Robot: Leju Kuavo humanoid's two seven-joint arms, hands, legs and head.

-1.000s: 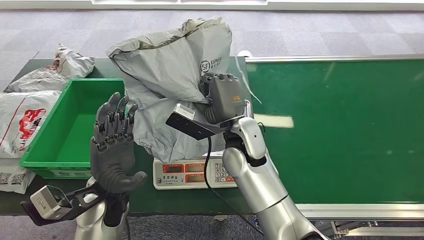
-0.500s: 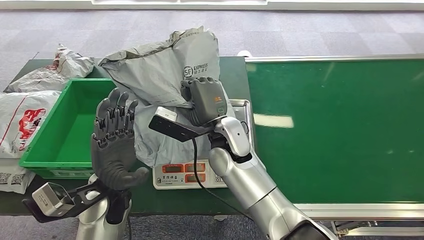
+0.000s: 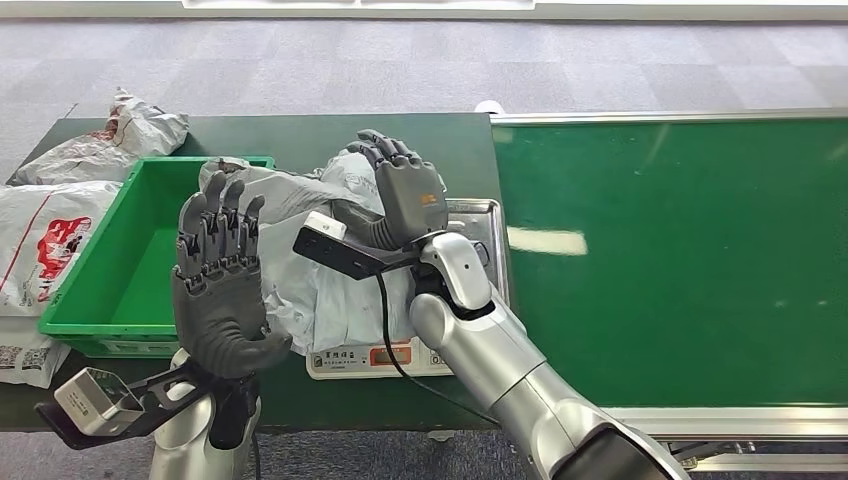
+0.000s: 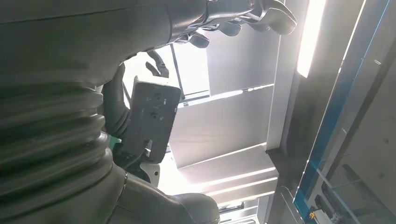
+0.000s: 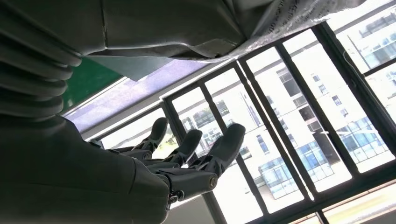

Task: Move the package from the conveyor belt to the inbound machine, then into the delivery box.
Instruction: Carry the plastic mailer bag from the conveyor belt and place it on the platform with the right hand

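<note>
Package, a crumpled grey mailer bag, is seen lying across the weighing scale and reaching over the far right corner of the green bin, on the dark green table. The right hand is raised just above and beside the bag, its fingers spread and nothing gripped; in the right wrist view the fingers are seen apart against windows, with a fold of the bag close by. The left hand is held upright in front of the bin, palm turned up, fingers straight and apart, nothing held. Two other mailer bags are lying at the table's left end, beside the bin. The green conveyor belt is located to the right of the scale.
</note>
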